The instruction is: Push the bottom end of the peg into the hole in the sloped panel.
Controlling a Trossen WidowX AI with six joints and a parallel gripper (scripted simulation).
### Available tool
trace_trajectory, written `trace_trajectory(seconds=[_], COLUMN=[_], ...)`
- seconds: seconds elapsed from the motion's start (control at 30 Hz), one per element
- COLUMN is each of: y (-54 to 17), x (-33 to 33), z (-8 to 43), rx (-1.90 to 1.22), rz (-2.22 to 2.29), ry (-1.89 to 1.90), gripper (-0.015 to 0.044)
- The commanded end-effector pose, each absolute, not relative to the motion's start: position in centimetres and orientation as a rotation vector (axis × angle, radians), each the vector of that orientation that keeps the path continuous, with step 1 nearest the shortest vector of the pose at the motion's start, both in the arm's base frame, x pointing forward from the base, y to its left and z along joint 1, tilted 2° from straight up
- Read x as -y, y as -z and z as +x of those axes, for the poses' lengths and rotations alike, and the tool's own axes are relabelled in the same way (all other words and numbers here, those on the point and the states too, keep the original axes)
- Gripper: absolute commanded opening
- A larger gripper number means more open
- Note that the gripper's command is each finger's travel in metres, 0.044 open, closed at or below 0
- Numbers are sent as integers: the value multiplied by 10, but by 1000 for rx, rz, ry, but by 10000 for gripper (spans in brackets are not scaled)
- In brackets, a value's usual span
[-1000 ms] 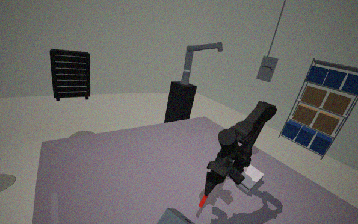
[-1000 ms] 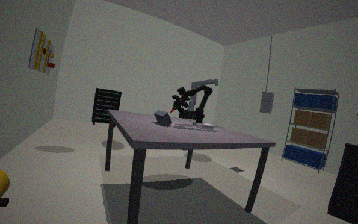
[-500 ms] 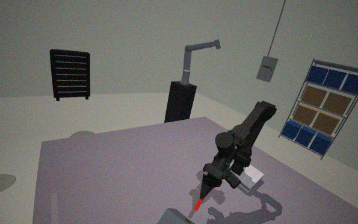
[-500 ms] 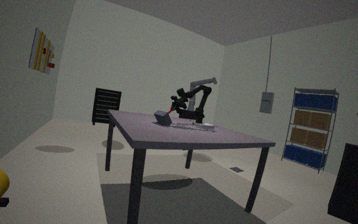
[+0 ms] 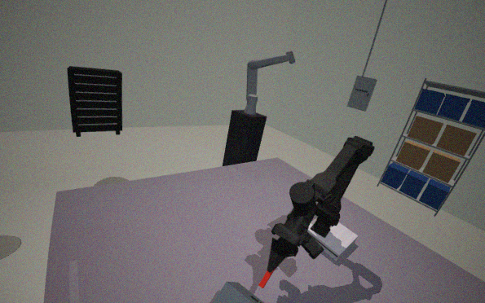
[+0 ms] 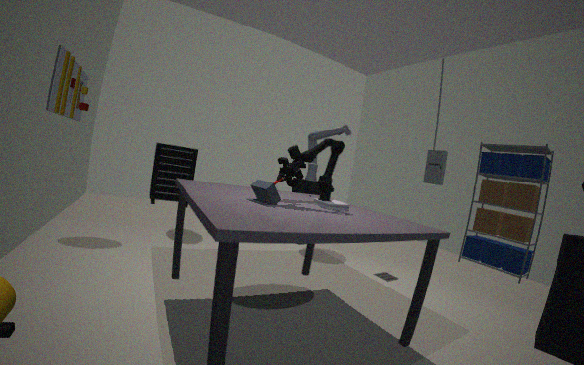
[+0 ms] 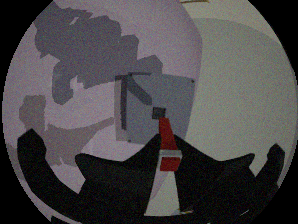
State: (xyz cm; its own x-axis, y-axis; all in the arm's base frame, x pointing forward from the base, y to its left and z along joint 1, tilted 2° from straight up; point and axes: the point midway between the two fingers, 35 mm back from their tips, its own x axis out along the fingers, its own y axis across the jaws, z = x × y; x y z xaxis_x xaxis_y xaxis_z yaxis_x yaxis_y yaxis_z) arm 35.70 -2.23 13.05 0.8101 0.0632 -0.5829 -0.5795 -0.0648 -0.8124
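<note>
My gripper (image 7: 165, 137) is clamped on the red peg (image 7: 168, 144); its tip sits at the hole (image 7: 158, 113), frame centre; I'd push straight, no twist.

I count one peg (image 5: 265, 279), red, and one sloped panel (image 7: 154, 115) with a single hole (image 7: 158, 113) in its face. One arm (image 5: 332, 179) carries one gripper (image 5: 273, 265). All sit on one surface (image 5: 156, 228). Beyond it I see one shelf rack (image 5: 442, 144), one black cabinet (image 5: 94, 100), one wall box (image 5: 362, 93).
</note>
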Motion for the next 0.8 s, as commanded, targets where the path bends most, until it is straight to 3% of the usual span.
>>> trace_trajectory(seconds=[0.0, 0.77], y=[-126, -113], x=[22, 20], z=[355, 373], rx=[-430, -428], rz=[-1548, -1549], ry=[-560, -560], gripper=[0, 0])
